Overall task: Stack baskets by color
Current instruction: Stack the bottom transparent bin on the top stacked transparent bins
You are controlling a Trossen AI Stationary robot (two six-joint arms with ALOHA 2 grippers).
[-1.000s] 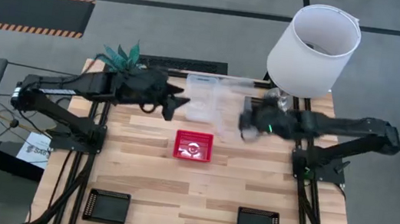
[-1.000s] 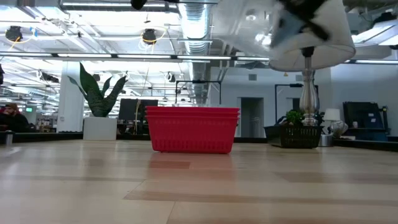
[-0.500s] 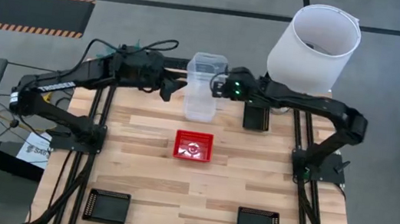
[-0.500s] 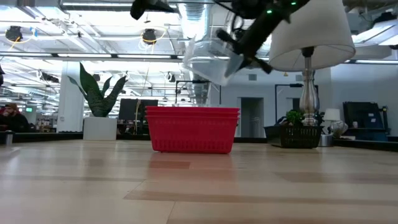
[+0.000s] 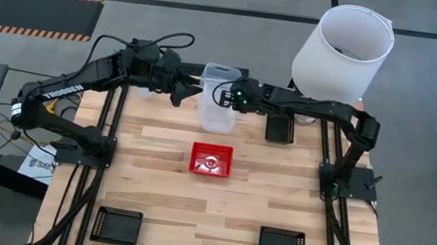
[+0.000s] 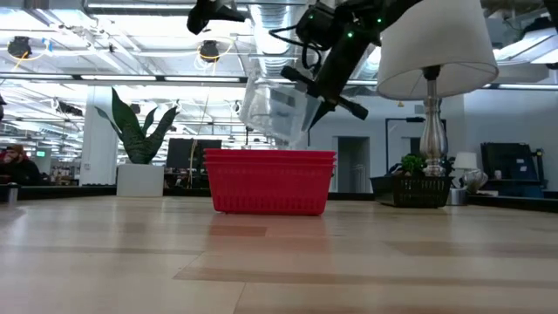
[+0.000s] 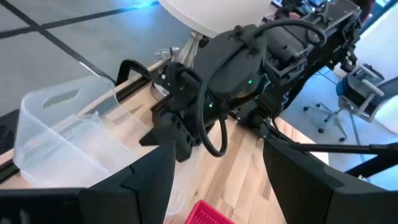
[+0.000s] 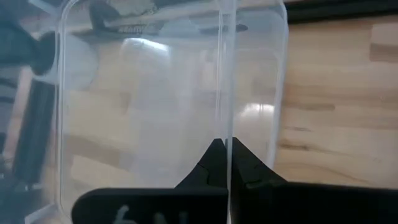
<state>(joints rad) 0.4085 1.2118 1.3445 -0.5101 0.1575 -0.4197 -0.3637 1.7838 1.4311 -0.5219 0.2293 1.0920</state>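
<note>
The clear see-through plastic basket (image 5: 220, 97), clenched by the right gripper (image 5: 229, 97), is now carried nearer the red mesh basket stack (image 5: 211, 159); the left gripper (image 5: 191, 93) is held released beside it.

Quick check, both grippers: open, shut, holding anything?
Left gripper: open, empty, beside the clear basket.
Right gripper: shut on the clear basket's rim, holding it raised off the table.

clear basket (image 5: 220, 97) | red baskets (image 5: 211, 159) | 3 black baskets (image 5: 116, 225)
</note>
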